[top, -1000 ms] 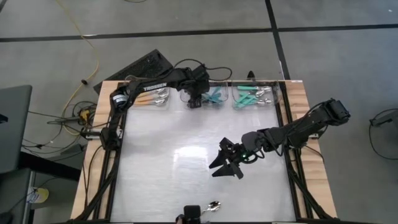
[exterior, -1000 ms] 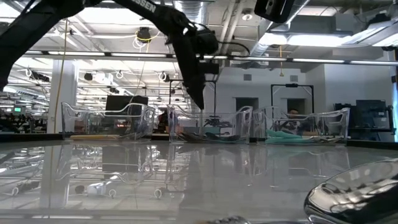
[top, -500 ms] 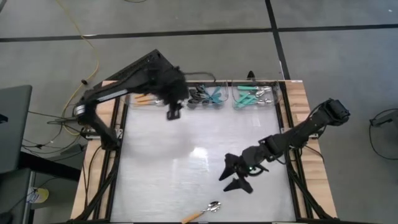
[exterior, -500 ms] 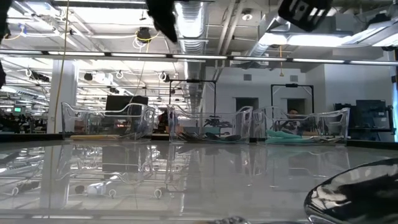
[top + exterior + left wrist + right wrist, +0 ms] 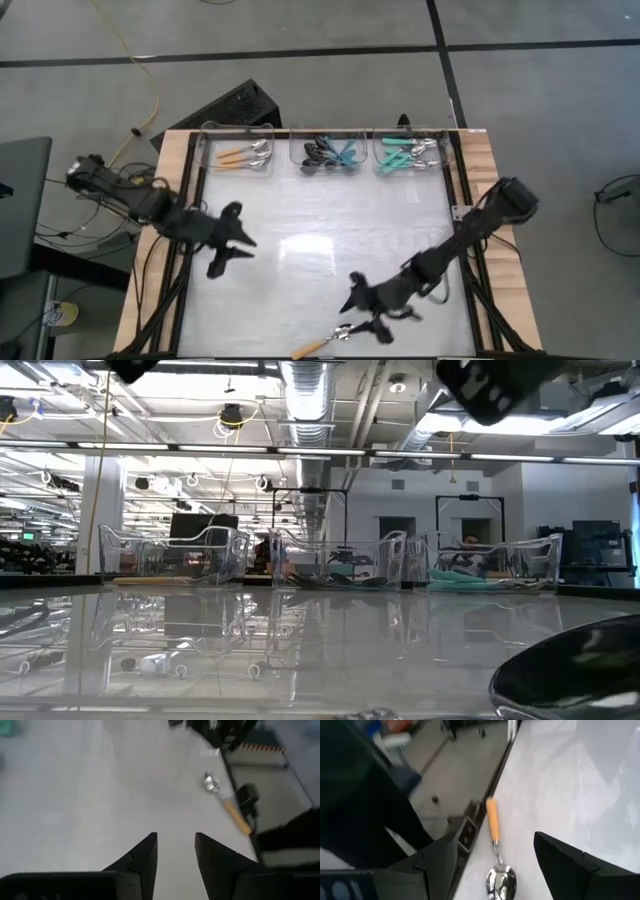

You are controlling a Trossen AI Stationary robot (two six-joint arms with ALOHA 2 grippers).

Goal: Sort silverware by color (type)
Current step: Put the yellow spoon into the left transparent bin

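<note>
one spoon (image 5: 322, 341) with a shiny silver bowl and an orange handle lies alone on the white counter (image 5: 300, 220) at its near edge, apart from the rest; the right wrist view shows its bowl toward the camera and its handle pointing toward the counter's edge (image 5: 496, 855). the remaining spoons rest in three clear bins in a row along the far edge: the left bin (image 5: 238, 155) holds orange-handled spoons, the middle bin (image 5: 327, 153) holds dark-bowled spoons with teal handles, and the right bin (image 5: 408, 153) holds silver-bowled spoons with teal handles; the number in each bin cannot be counted. no writing can be read on the spoons or bins. the right gripper (image 5: 362, 305) hangs well above the counter near the lone spoon with its fingers spread wide, grasping nothing; it does not touch the spoon. the left gripper (image 5: 228, 242) hovers over the left part of the counter, well apart from the bins and the spoon, its fingers parted by a narrow gap and empty.
</note>
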